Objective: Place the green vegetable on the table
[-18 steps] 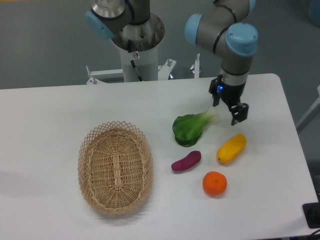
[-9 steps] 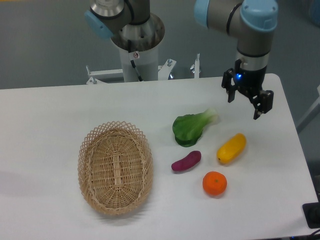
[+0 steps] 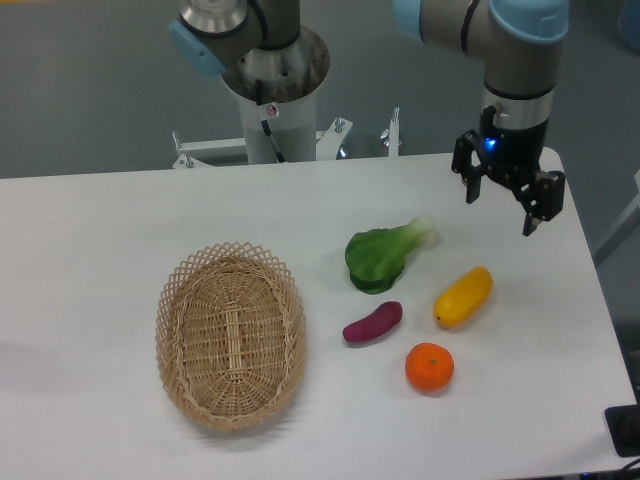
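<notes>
The green vegetable (image 3: 380, 258), a dark green leaf with a pale stem, lies flat on the white table (image 3: 100, 230), right of centre. Its stem points up and to the right. My gripper (image 3: 503, 208) hangs open and empty above the table's right rear part, well to the right of the vegetable and apart from it.
An oval wicker basket (image 3: 230, 333) with nothing in it stands at the front left. A purple sweet potato (image 3: 372, 322), a yellow pepper-like piece (image 3: 463, 296) and an orange (image 3: 429, 367) lie in front of the vegetable. The arm's base (image 3: 272, 90) stands behind the table.
The gripper has risen and moved right, away from the vegetable's stem. The vegetable stays where it lay on the table.
</notes>
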Robot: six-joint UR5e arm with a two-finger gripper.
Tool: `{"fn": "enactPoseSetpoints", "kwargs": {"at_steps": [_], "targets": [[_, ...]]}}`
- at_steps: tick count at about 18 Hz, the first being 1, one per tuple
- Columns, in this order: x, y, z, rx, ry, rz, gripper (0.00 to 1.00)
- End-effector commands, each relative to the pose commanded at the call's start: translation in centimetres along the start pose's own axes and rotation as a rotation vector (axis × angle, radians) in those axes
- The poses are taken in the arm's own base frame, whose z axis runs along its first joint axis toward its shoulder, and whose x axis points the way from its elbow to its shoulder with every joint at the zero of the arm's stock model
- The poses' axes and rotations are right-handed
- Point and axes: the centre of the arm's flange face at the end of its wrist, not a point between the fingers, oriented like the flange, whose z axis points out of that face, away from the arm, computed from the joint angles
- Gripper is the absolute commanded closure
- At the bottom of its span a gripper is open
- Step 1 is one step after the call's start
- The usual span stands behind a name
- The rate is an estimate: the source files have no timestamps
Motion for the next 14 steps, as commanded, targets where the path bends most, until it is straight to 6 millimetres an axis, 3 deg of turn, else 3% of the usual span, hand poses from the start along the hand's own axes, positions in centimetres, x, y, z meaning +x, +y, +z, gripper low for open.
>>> {"fn": "enactPoseSetpoints", "kwargs": {"at_steps": [14], "targets": [[0.27,-0.14,0.58,0.003,0.011,0.000,0.00]]}}
